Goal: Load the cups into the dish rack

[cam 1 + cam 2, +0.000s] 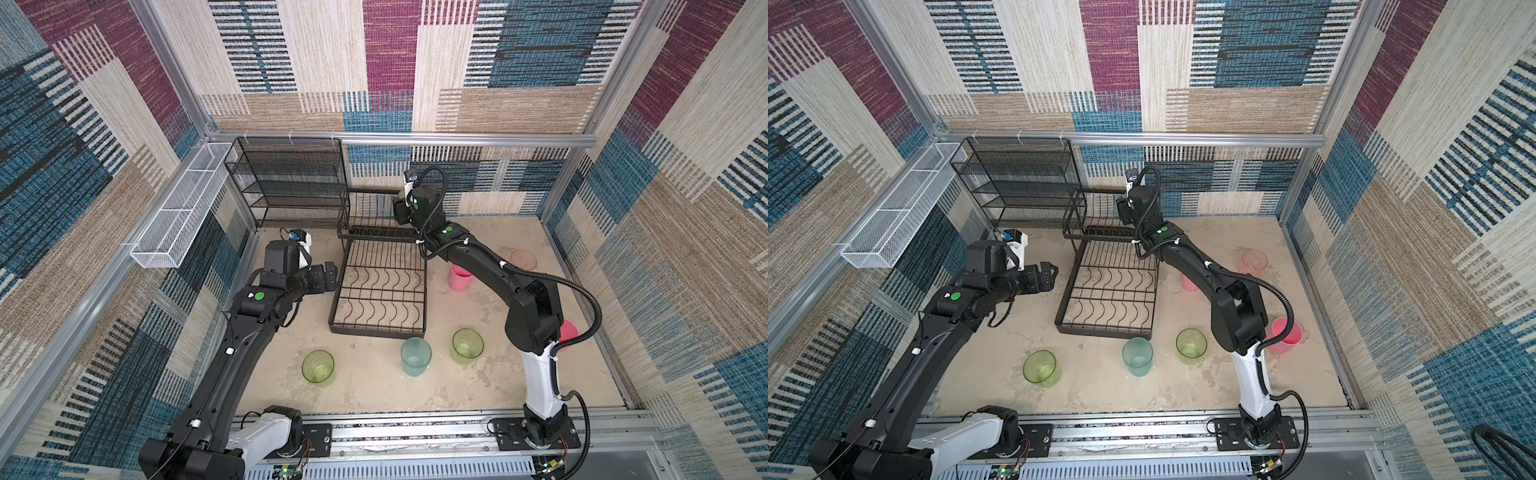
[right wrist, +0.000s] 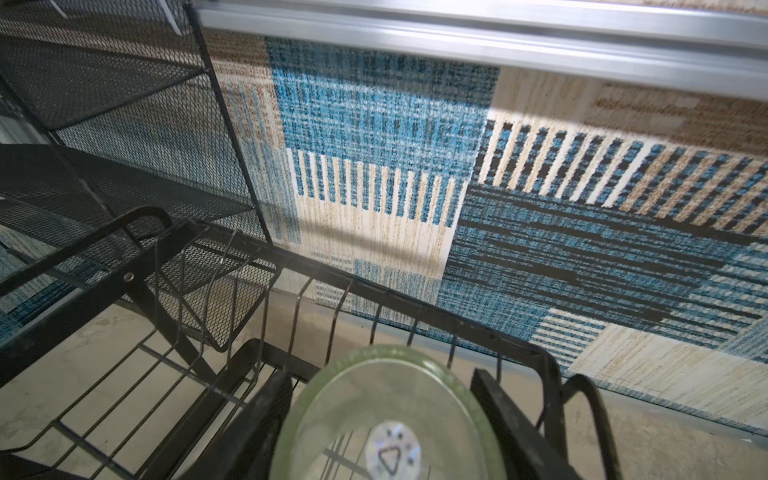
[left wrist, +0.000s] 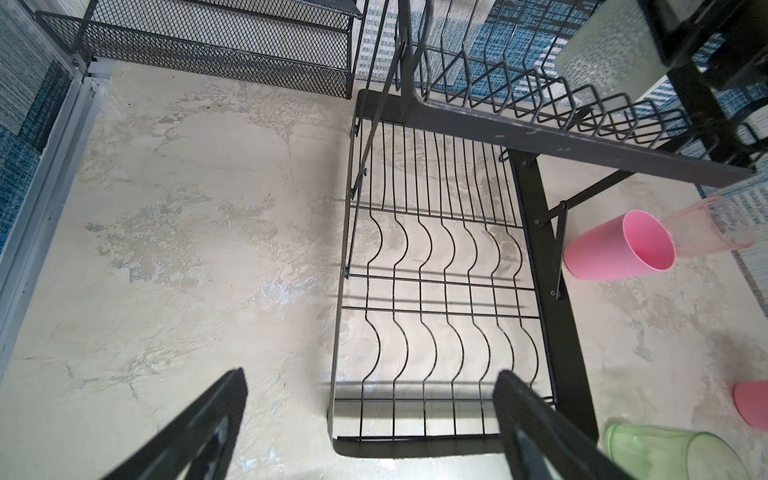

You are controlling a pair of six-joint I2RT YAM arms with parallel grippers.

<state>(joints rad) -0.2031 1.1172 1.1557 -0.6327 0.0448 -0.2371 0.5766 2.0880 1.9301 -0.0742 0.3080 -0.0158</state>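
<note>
Over the dish rack's (image 1: 376, 331) raised shelf, at its right end, the right claw (image 2: 380, 386) is gripping a green cup (image 2: 386, 419).
If let go crooked, the cup is risking catching the shelf's rail and tumbling onto the bench (image 1: 365, 390). If drawn back low, the right arm is risking clipping the pink cup (image 1: 460, 277) beside the rack's right rim. The left claw (image 3: 370, 378) is gaping wide and empty by the left rim.
</note>
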